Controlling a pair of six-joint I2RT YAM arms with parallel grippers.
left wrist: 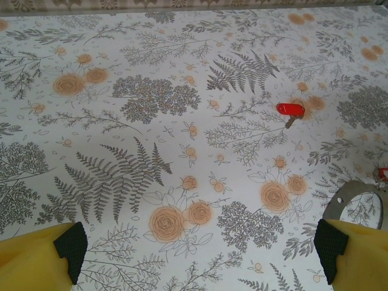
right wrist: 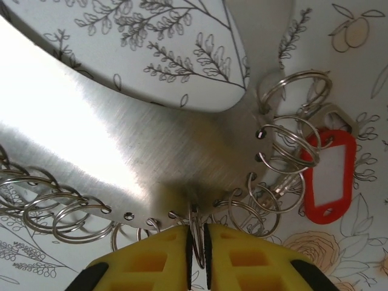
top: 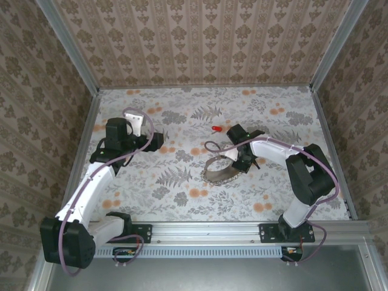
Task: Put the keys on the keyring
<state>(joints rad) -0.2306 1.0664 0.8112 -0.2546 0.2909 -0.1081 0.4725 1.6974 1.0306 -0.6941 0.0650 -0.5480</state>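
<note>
Floral-printed tabletop [top: 182, 121] under a steel keyring [top: 221, 176], damask-papered walls [top: 200, 36] all around

On my feed both arms wear the same livery: the left arm [top: 91, 188] and the right arm [top: 276, 148] have glossy white link shells between chunky matte-black joint housings; a mauve cable [top: 128, 110] loops along the left one, and a matching cable [top: 332, 176] trails down the right; each arm ends in a black base block [top: 130, 229]; on the wrist cameras I see the left gripper [left wrist: 200, 242] with yellow fingers [left wrist: 30, 260] tipped by black pads [left wrist: 71, 245], and the right gripper [right wrist: 197, 242] with yellow fingers [right wrist: 151, 260] moulded with rectangular recesses and edged in black
</note>
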